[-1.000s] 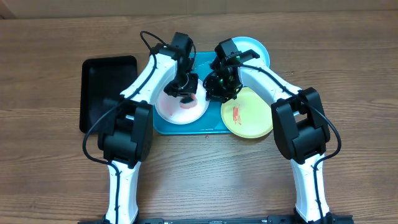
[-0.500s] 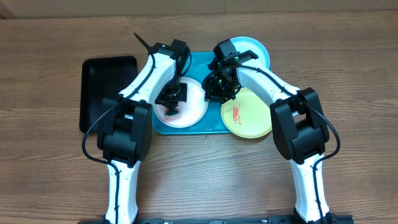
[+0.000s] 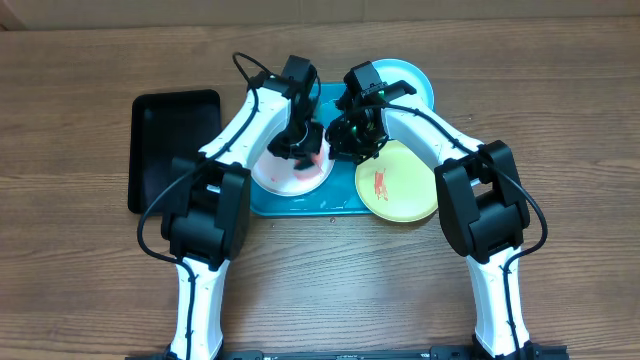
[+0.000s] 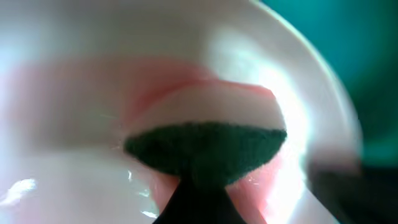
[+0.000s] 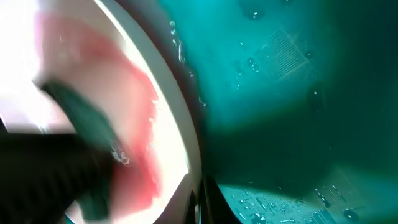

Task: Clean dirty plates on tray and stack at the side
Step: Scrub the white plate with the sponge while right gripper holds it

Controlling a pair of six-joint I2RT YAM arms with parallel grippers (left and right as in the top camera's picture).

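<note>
The left tool [image 3: 303, 150], clamped on a green scrub pad [image 4: 205, 152], presses straight down on the white plate [image 3: 283, 178] at the left of the tray [image 3: 300, 206]. The right tool [image 3: 352, 150], closed, sits at that plate's right rim.

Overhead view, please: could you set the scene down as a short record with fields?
tray: turquoise, mid-table
white plate: on the tray, pink-red smear
left claw: shut on a dark green pad, pressed on the white plate
right claw: shut on the white plate's right rim
yellow-green plate: over the tray's right edge, red smear
pale blue plate: at the tray's far right corner
black tray: left of the turquoise tray
</note>
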